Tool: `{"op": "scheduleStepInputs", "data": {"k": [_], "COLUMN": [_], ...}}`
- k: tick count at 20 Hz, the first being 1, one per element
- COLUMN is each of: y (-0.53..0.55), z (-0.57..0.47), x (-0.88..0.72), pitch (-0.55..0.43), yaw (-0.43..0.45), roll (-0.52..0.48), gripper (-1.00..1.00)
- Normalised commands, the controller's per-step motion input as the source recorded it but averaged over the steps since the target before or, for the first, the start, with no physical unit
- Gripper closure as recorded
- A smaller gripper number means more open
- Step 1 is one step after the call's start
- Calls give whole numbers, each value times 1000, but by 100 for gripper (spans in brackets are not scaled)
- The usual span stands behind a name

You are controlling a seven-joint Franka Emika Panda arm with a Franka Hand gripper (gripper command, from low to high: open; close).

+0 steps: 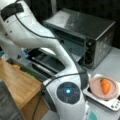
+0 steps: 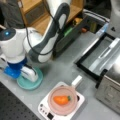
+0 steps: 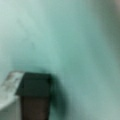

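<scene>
My gripper (image 2: 29,74) is down on a teal plate (image 2: 23,85) at a front view's lower left, touching or just above its surface. The wrist view is filled with that teal plate (image 3: 75,50), and one dark finger (image 3: 35,87) shows at the bottom left with nothing seen against it. A sliver of the teal plate (image 1: 93,116) peeks out under the arm in a front view. To the plate's right an orange carrot (image 2: 61,100) (image 1: 106,86) lies in a pink dish (image 2: 53,106) (image 1: 95,87) on a white countertop device (image 2: 45,110) (image 1: 110,104).
A steel toaster oven (image 1: 82,27) (image 2: 112,87) stands with its door (image 2: 100,57) (image 1: 47,62) folded down open. A wooden shelf unit (image 1: 17,85) (image 2: 37,15) stands behind the arm. A white handle (image 2: 76,81) sticks out from the pink dish. The counter (image 2: 65,67) is grey.
</scene>
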Motion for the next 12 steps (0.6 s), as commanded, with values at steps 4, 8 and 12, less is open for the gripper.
{"op": "scheduleStepInputs", "data": {"k": [4,8,12], "y": [88,117,154], "z": [8,119,225], "x": [-64,-80,-63], "pitch": [-70,-24,-9], "yaw": [-129,-137,-146], "roll": [60,73,95], "gripper": [100,100,100]}}
